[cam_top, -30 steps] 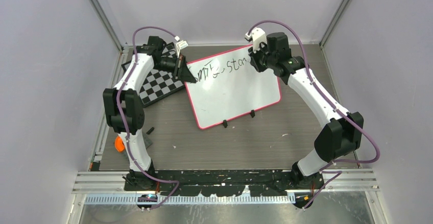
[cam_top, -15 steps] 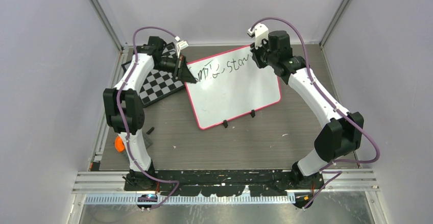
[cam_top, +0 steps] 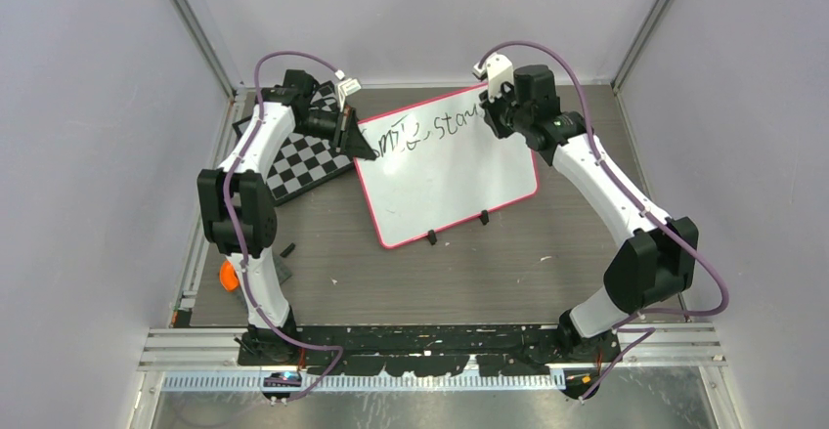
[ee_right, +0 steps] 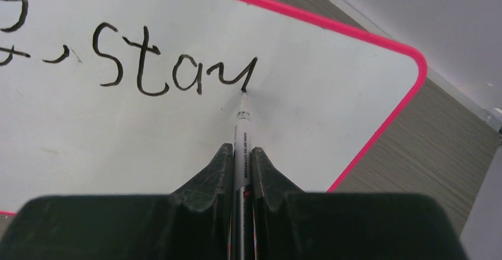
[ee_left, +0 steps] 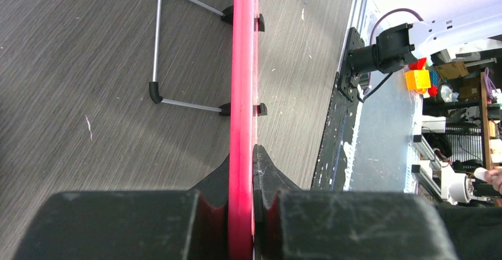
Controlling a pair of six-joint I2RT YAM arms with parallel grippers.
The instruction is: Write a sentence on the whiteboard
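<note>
Overhead camera looks down from the near side — both wrist cameras sit close, all three sharing the whiteboard [cam_top: 450,175].

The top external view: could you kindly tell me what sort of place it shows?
Probably a robotics lab test cell: plain pale walls with aluminium corner rails enclose a grey wood-grain table, and a white-and-black left arm and right arm are bolted at its near edge.

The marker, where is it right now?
In the right wrist view the marker is pinched in the right gripper. Its tip sits at the last letter of the word Stay on the whiteboard, near its pink corner.
</note>
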